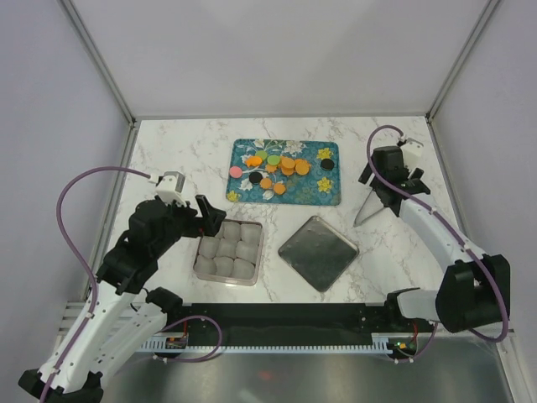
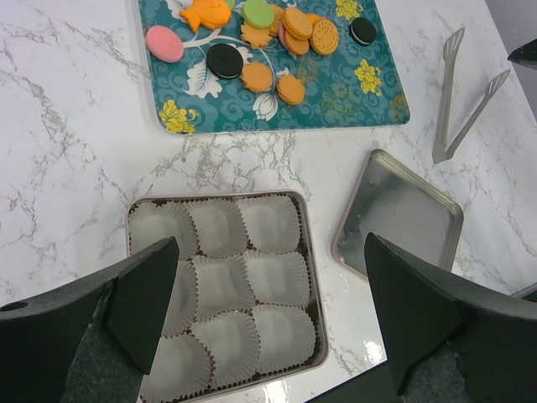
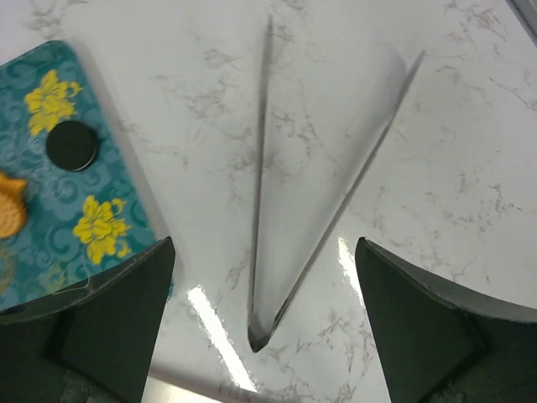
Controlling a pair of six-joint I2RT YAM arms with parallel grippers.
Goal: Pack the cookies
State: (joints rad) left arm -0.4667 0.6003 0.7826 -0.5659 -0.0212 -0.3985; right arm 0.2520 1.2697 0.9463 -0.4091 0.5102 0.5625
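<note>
The left gripper hangs with its jaws wide apart and holds nothing. It is above an open square tin lined with nine white paper cups in three rows of three. The right gripper is also spread wide and empty, just above metal tongs lying on the marble table. The tongs' hinge points toward the robot and their two arms splay away from it.

The cookies lie on a teal floral tray at the far middle of the table, beyond the tin. They are flat and of various shapes, mostly orange. They form a band running left to right, with a pink one at the left end and a black one at the right, and several overlap in the middle. The tin's square lid lies turned cornerwise between the tin and the tongs, near the tray's near edge.
</note>
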